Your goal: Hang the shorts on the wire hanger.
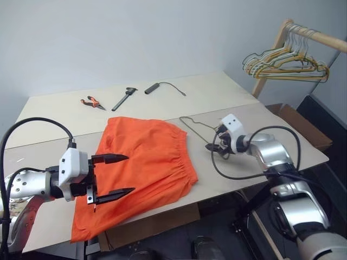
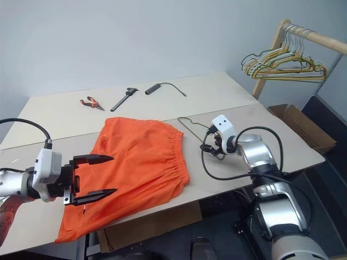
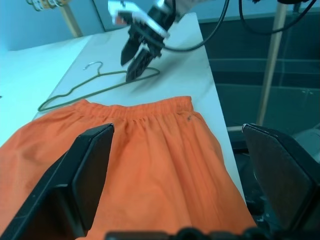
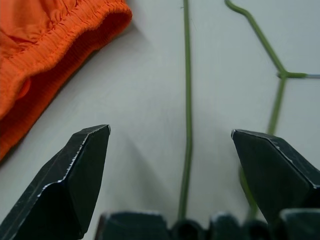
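Lying flat on the pale wooden table (image 1: 49, 108), the bright orange fabric shorts (image 1: 143, 168) serve as landmark. Just beside their gathered waistband rests the thin green-coated wire hanger (image 4: 187, 100), bracketed by the right gripper (image 1: 218, 146), its 2 fingers spread. Closing carelessly could skid the wire away. The left gripper (image 1: 111, 176) hovers spread over the shorts' near side.

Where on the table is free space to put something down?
The table has two free patches: the left part beside the shorts, and the far right corner behind the wire hanger. It is crowded beside the waistband, where the right gripper hovers over the hanger.
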Available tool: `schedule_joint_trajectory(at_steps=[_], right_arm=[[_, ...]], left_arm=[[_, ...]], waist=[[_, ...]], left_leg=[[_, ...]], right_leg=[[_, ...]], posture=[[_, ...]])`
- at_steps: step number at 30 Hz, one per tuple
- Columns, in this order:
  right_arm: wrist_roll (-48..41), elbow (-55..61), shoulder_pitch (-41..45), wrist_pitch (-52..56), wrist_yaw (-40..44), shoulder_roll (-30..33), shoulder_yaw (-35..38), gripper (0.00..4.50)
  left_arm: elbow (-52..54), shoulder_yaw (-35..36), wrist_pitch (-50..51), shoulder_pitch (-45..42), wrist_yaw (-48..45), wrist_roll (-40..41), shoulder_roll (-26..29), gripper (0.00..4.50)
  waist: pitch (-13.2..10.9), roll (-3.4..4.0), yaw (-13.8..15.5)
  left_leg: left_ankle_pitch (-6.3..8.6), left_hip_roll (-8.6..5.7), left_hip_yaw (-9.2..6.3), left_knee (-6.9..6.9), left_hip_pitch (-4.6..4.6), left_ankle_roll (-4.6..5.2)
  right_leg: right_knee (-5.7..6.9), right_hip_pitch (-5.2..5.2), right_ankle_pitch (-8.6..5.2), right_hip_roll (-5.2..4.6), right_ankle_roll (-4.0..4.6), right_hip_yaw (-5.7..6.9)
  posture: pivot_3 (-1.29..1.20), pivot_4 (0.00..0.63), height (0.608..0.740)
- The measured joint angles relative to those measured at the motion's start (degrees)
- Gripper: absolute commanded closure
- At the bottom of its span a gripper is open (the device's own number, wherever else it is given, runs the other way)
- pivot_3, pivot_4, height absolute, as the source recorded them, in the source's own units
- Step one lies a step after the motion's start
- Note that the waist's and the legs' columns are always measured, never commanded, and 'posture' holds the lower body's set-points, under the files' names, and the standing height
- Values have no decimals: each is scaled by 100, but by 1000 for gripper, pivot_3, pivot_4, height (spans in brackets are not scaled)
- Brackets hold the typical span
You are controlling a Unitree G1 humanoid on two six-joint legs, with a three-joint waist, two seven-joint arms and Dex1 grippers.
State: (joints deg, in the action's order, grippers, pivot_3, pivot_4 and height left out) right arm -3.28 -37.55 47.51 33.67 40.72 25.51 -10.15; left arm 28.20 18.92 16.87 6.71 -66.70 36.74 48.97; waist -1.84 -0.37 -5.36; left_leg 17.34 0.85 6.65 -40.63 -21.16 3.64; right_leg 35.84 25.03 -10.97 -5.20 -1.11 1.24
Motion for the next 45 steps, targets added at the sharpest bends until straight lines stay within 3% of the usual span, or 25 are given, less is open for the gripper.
schedule_joint_trajectory(at_steps=[9, 10, 13, 23, 24, 29, 34, 41, 45], right_arm=[[486, -1926, 689, -756, 224, -302, -213, 0], [531, -2059, 774, -808, 283, -326, -233, 173], [657, -2220, 842, -950, 390, -374, -261, 904], [920, -2667, 1083, -968, 179, -429, -215, 4356], [924, -2695, 1098, -967, 157, -439, -186, 4473], [908, -2734, 1101, -896, -49, -488, -12, 4473], [754, -2102, 882, -591, -417, -528, 308, 4473], [320, 1854, -460, -128, -428, -557, 466, 4473], [8, 3473, -1082, -87, -220, -693, 275, 4473]], left_arm=[[246, -71, 93, -16, 280, 201, -169, 36], [246, -113, 93, -18, 317, 197, -188, 7], [246, -172, 89, -36, 425, 184, -265, 0], [246, -220, 60, -38, 664, 102, -350, 0], [246, -221, 59, -39, 683, 85, -352, 0], [229, -422, 109, -331, 1202, -290, -515, 0], [55, -748, 902, -1041, 2599, -371, -1388, 0], [-297, -568, 2701, -2273, 4985, 1626, -3135, 0], [-680, -393, 2770, -2731, 5916, 1916, -3723, 0]], waist=[[0, 2, -19], [0, 2, -19], [1, 1, -20], [3, 1, -13], [3, 1, -14], [3, 2, 4], [1, 3, 30], [1, 0, 101], [1, -1, 142]], left_leg=[[-8, 0, 8, 0, 2, -21], [-8, 0, 9, 1, 6, -20], [-5, 2, 8, 0, 11, -14], [-4, 4, 6, 0, 33, -14], [-5, 4, 6, 0, 35, -15], [-1, 3, 2, 2, 68, -10], [0, 0, 5, 16, 82, -8], [0, 0, -3, 65, 86, -31], [2, -4, -3, 70, 85, -30]], right_leg=[[-4, 0, 0, 3, -1, -11], [0, -1, 0, 3, -1, -15], [4, -3, 1, 5, -2, -16], [13, -21, 2, 5, 1, -14], [12, -23, 2, 5, 1, -14], [3, -66, 1, 3, 1, -10], [2, -71, 5, 0, -6, -23], [-9, -61, 6, 6, -11, -31], [-21, -62, 6, 8, -11, -24]], posture=[[-33, 0, 740], [-33, 0, 740], [-31, 0, 740], [-27, 0, 740], [-27, 0, 740], [-24, 0, 740], [-29, 0, 740], [-55, 0, 740], [-57, 0, 740]])
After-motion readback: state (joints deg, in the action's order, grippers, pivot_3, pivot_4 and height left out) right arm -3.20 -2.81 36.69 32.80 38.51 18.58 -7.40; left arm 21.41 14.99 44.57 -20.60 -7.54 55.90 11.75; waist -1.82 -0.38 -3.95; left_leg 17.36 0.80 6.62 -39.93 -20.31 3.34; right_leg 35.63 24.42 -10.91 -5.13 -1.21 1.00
